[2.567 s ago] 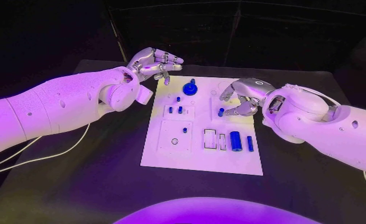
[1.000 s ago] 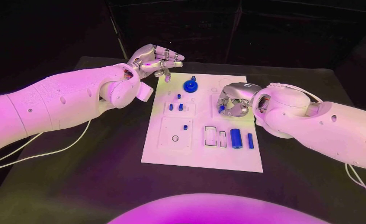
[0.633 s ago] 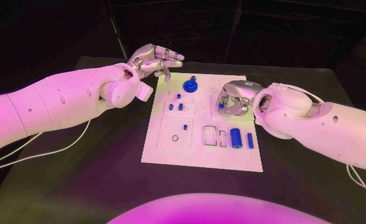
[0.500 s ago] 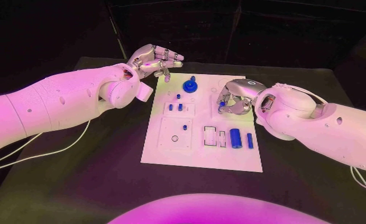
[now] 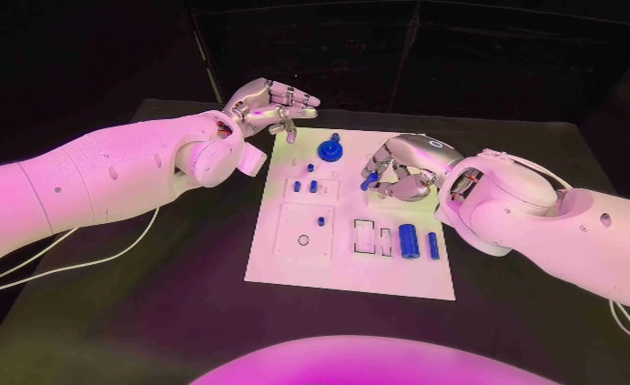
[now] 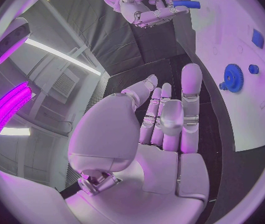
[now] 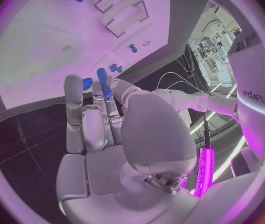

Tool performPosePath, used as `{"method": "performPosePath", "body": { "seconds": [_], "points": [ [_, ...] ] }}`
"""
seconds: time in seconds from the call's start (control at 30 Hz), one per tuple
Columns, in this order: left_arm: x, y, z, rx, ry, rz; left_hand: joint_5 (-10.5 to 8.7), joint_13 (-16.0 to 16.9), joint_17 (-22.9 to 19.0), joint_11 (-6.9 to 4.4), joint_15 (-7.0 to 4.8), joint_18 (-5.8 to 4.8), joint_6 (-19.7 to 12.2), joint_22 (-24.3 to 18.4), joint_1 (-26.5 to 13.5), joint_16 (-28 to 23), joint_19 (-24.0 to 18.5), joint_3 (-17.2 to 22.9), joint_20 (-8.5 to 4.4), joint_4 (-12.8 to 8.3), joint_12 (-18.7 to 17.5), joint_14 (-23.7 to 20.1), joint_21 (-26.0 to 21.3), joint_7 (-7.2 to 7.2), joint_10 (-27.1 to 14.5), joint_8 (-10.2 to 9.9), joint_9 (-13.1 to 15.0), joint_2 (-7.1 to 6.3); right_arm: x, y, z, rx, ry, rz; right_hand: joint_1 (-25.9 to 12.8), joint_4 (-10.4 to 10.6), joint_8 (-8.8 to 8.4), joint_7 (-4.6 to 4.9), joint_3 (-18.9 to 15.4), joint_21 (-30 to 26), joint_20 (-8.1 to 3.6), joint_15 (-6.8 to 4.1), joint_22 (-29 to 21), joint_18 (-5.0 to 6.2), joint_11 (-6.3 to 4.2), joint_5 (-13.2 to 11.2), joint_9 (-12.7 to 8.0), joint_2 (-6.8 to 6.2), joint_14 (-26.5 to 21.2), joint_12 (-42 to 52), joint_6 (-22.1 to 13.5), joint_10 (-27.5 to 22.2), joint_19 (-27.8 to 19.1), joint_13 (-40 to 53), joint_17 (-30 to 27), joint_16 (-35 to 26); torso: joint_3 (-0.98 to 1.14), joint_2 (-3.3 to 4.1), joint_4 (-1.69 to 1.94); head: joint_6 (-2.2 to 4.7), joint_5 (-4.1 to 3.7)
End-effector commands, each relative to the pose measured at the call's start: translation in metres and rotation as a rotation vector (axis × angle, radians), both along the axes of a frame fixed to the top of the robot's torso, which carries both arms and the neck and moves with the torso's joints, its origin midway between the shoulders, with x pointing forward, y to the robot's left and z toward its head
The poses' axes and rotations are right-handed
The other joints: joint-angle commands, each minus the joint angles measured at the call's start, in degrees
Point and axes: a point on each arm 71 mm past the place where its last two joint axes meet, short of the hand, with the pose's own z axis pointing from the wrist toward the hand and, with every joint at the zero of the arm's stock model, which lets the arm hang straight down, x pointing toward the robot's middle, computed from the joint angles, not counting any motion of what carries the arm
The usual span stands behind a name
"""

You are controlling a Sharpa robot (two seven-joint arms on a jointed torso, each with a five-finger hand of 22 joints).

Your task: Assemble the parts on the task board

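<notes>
Blue slender peg (image 7: 104, 82) pinched in right hand (image 5: 401, 169) fingertips, blue clearest in both wrist views, left hand (image 5: 269, 105) held loosely spread, empty, beside white task board (image 5: 352, 276).

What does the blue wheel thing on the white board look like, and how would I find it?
Start at the white task board in the middle of the black table and look along its far edge, between the two silver hands. There sits the blue gear, round and toothed with a small knob sticking up. The other blue parts are plain pegs and cylinders; only this one has teeth.
</notes>
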Motion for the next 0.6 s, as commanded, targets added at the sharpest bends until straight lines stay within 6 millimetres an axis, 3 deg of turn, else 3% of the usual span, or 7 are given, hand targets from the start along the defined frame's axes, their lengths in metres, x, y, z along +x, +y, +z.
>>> {"method": "performPosePath", "body": {
  "seconds": [0.03, 0.23, 0.5, 0.6],
  "points": [
    [0.000, -0.002, 0.001, -0.009, -0.001, -0.011, -0.10, 0.1, 0.0, -0.07, 0.06, 1.13, -0.3, 0.0, -0.4, 0.0, -0.2, -0.2, 0.23, 0.0, 0.4, -0.4, -0.3, 0.10, -0.3, 0.3, 0.0, 0.15, -0.005, 0.018, 0.005, 0.080, 0.016, 0.052, 0.4, 0.0, 0.04, 0.03, 0.5, 0.2, -0.19, -0.16, -0.2, -0.89, 0.09, 0.2, 0.1, -0.25, 1.3, -0.3, 0.4, 0.4, -0.1, 0.0, -0.1, 0.2, -0.02, 0.03, -0.08, -0.12, 0.76],
    [0.000, -0.003, 0.001, -0.011, -0.002, -0.014, -0.10, 0.1, 0.0, -0.07, 0.06, 1.13, -0.3, -0.1, -0.5, 0.0, -0.2, -0.2, 0.23, 0.0, 0.4, -0.4, -0.3, 0.10, -0.3, 0.3, 0.0, 0.15, -0.014, 0.058, 0.003, 0.112, 0.034, 0.164, 0.3, -0.3, -0.12, 0.14, 1.0, 0.1, -0.15, -0.10, -0.5, -0.84, 0.20, 0.4, 0.0, -0.40, 1.3, -0.6, 0.3, 0.3, -0.4, 0.0, -0.3, 0.1, -0.06, 0.02, -0.02, -0.43, 1.78],
    [0.001, -0.005, 0.001, -0.012, -0.002, -0.017, -0.11, 0.1, 0.0, -0.06, 0.07, 1.13, -0.4, -0.1, -0.5, -0.1, -0.2, -0.2, 0.23, 0.0, 0.4, -0.5, -0.3, 0.11, -0.3, 0.3, 0.0, 0.14, -0.027, 0.086, -0.021, 0.072, 0.070, 0.265, 0.1, -0.4, -0.25, 0.23, 1.3, 0.1, -0.11, -0.03, -0.6, -0.82, 0.29, 0.6, 0.0, -0.53, 1.2, -0.8, 0.2, 0.2, -0.5, 0.0, -0.2, 0.2, 0.01, -0.03, -0.20, -0.82, 3.02],
    [0.001, -0.007, 0.001, -0.013, -0.002, -0.020, -0.11, 0.1, 0.0, -0.06, 0.07, 1.13, -0.4, -0.1, -0.5, -0.1, -0.2, -0.2, 0.23, 0.0, 0.4, -0.5, -0.3, 0.11, -0.3, 0.3, 0.0, 0.14, -0.032, 0.095, -0.030, 0.047, 0.079, 0.296, 0.0, -0.5, -0.29, 0.26, 1.3, 0.1, -0.09, 0.00, -0.6, -0.83, 0.33, 0.7, 0.0, -0.58, 1.2, -0.9, 0.2, 0.2, -0.5, 0.0, -0.2, 0.2, 0.01, 0.03, -0.10, -0.95, 3.21]
  ]
}}
